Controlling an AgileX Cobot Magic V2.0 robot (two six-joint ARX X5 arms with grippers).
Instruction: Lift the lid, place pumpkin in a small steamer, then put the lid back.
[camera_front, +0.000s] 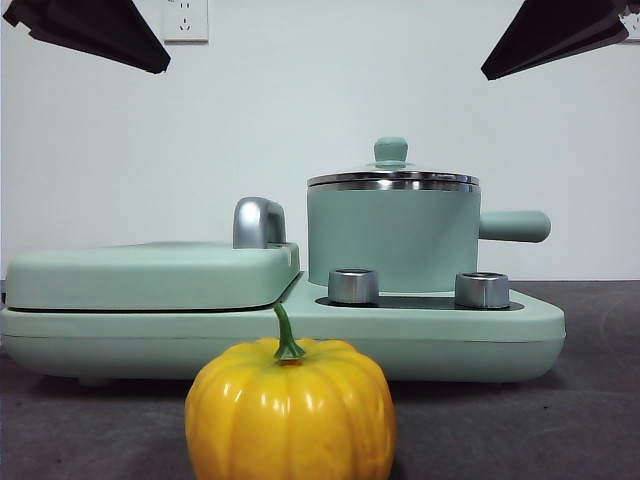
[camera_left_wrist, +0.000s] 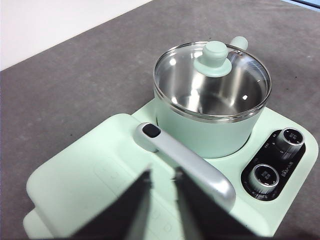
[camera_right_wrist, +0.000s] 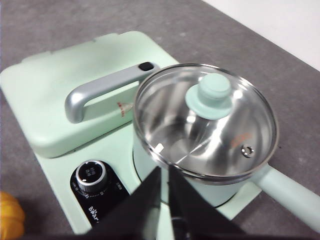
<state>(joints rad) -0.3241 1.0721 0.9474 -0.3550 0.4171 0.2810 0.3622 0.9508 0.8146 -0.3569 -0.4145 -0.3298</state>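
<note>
Claws both hang empty above the small steamer, apparently not yet committed: the left claw and right claw each show only a narrow gap between the jaws. The lid, clear glass with a steel rim and mint knob, sits shut on the steamer. The pumpkin, glossy, ribbed, green-stemmed, waits on the counter in front of the steamer's cooker base, well apart from the pot.

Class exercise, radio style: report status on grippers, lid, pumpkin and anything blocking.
Left gripper and right gripper both raised, holding nothing. Lid on the small steamer. Pumpkin on the table in front of the cooker, untouched. Nothing blocking the lid knob.
</note>
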